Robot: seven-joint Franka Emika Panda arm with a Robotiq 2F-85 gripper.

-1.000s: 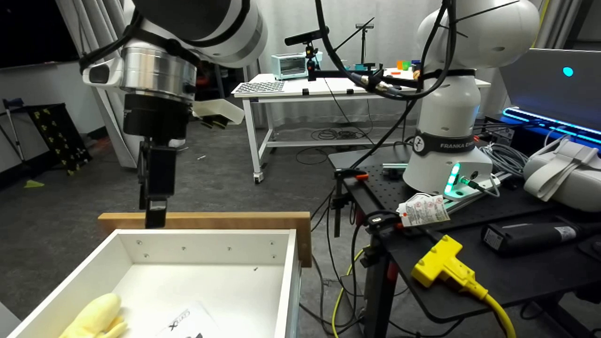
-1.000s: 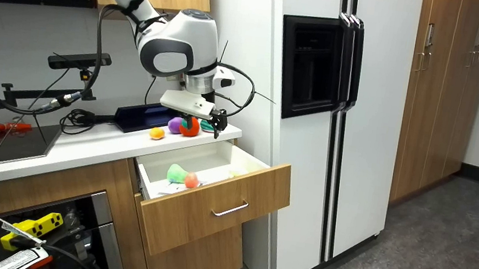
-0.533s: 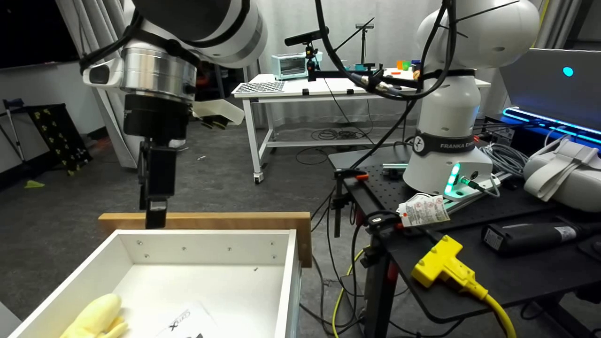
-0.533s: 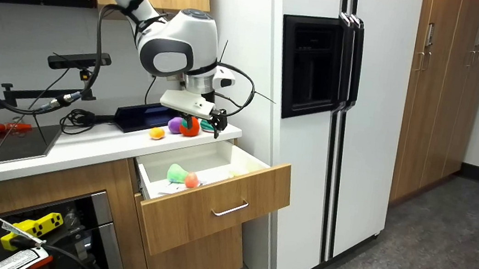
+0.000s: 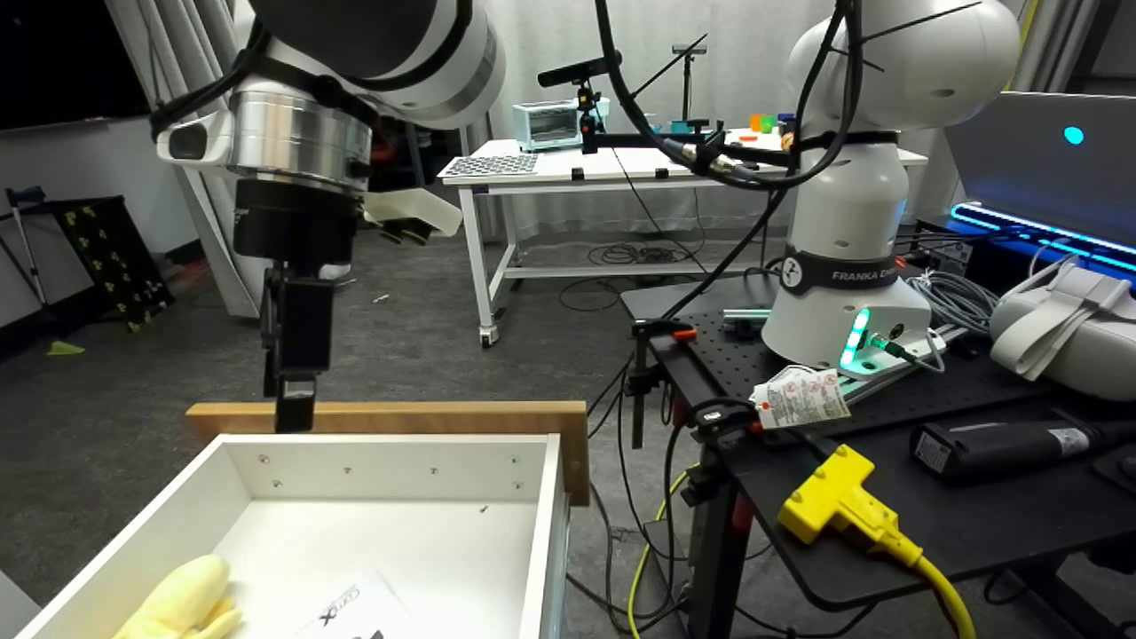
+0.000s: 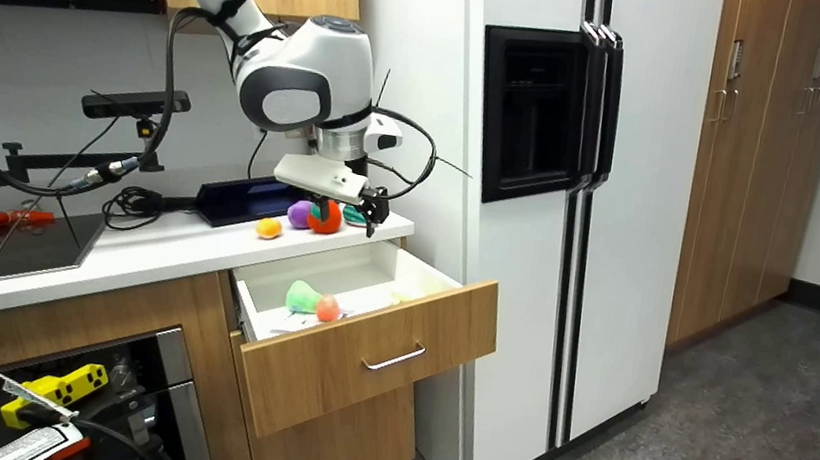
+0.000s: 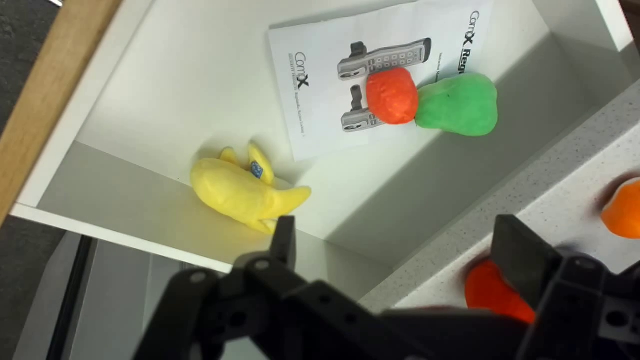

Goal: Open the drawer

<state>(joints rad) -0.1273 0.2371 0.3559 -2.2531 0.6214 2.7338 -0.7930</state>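
The drawer (image 6: 361, 358) stands pulled out from under the white counter in the second exterior view, its wooden front with a silver handle (image 6: 395, 359) facing the room. White inner walls and floor show in the wrist view, where a yellow plush toy (image 7: 230, 190), a red toy (image 7: 392, 96), a green toy (image 7: 457, 105) and a printed sheet (image 7: 315, 120) lie inside the drawer (image 7: 200, 90). Above the drawer and the counter edge hangs my gripper (image 6: 348, 220), pointing down and apart from the handle. Its fingers are wide apart in the wrist view, with nothing held between them.
On the counter (image 6: 177, 251) sit an orange toy (image 6: 268, 228), a purple toy (image 6: 299, 214), a red toy (image 6: 325, 217) and a dark blue tray (image 6: 243, 200). A white fridge (image 6: 647, 174) stands beside the drawer. The arm's base rests on a black table (image 5: 887, 524).
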